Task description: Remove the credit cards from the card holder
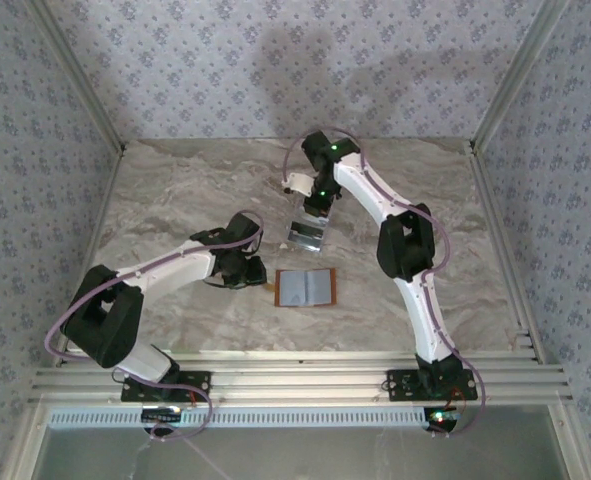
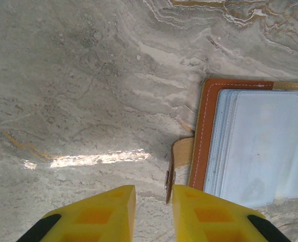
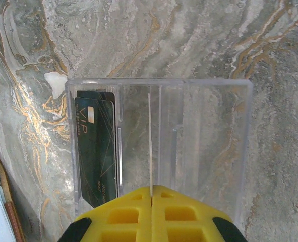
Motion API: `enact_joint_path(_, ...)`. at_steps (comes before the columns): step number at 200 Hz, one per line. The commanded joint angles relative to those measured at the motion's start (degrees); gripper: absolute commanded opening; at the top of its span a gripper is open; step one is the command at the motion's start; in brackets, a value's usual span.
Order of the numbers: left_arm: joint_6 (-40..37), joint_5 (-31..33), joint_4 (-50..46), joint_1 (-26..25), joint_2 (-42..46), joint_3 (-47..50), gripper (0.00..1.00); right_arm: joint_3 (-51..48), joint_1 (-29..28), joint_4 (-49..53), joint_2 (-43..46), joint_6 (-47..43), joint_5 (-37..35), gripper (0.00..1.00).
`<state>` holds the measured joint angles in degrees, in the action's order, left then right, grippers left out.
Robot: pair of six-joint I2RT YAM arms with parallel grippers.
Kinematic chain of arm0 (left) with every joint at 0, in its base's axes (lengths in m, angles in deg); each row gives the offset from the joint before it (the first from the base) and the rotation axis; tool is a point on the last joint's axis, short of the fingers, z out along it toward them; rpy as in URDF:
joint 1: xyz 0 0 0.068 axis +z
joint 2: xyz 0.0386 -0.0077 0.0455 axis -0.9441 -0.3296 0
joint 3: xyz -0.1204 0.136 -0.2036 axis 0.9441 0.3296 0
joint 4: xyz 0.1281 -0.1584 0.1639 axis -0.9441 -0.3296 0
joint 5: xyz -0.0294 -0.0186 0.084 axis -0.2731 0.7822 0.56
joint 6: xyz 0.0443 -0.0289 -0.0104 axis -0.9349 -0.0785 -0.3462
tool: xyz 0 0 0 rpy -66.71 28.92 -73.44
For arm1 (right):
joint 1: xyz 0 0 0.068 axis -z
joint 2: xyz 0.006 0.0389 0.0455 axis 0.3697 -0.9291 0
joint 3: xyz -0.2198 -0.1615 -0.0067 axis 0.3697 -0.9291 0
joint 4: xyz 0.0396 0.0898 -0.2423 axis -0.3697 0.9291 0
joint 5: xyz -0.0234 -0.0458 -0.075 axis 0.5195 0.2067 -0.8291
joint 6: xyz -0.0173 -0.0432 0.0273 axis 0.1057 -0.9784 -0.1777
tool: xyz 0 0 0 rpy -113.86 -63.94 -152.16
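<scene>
**Top external: wallet (image 1: pixel 305 287) open flat on marble, clear box beyond it**

From above, the wallet was a small rectangle, grey-blue inside with a thin orange-brown rim. It lay on the veined beige-grey stone table (image 1: pixel 175 200), between the 2 arms. Just beyond it sat the box (image 1: pixel 305 236), which in this view was no more than a glinting patch.

The left wrist view gave the wallet's make. It had smooth orange-brown leather with a line of white stitching, and a stack of pale, cloudy plastic sleeves (image 2: pixel 259 146) with rounded corners. A short tan strap (image 2: pixel 180 160) ended in a small metal snap (image 2: pixel 168 179). The left gripper (image 2: pixel 154 199) had blocky yellow fingers with black at their outer sides. They stood slightly apart, with bare marble in the gap and nothing held. The strap lay just beside the right-hand fingertip.

The right wrist view gave the box's make: clear hard plastic, rectangular, split by thin upright dividers. In its leftmost compartment lay a dark green card (image 3: pixel 96 151), glossy, with a gold chip and "VIP". A 2nd dark edge showed just behind the card's top. The right gripper (image 3: pixel 151 194) had its yellow fingers pressed together above the box's near wall. A thin pale line ran from their seam across the box. I could not tell whether it was a divider or a card seen edge-on.
</scene>
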<state>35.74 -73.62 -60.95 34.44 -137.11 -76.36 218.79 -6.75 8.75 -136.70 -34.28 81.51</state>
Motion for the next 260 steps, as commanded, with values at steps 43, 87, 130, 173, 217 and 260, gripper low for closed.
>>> enact_joint_path(43,-1.03,-0.36,-2.59,0.42,1.47,-0.97,0.27,1.6,-1.48,6.54,-2.66,-13.46,1.48,0.0)
enact_joint_path(87,-0.52,0.02,-3.11,0.38,2.6,-0.46,0.27,2.16,-2.0,9.54,-2.71,-21.64,2.34,0.0)
enact_joint_path(130,-0.1,0.27,-3.11,0.32,3.16,-0.03,0.27,3.38,-2.61,11.33,-2.87,-25.73,2.86,0.0)
enact_joint_path(173,0.02,0.44,-3.12,0.31,2.86,-0.46,0.27,3.39,-2.74,6.56,-2.68,-22.53,-0.08,0.32)
enact_joint_path(217,-0.06,0.4,-3.21,0.34,2.56,-1.03,0.27,-0.48,-2.23,-2.74,1.62,-19.02,-2.57,0.35)
enact_joint_path(260,-0.14,0.27,-2.99,0.36,2.27,-1.48,0.27,-4.25,-1.84,-6.62,6.35,-17.33,-1.53,0.35)
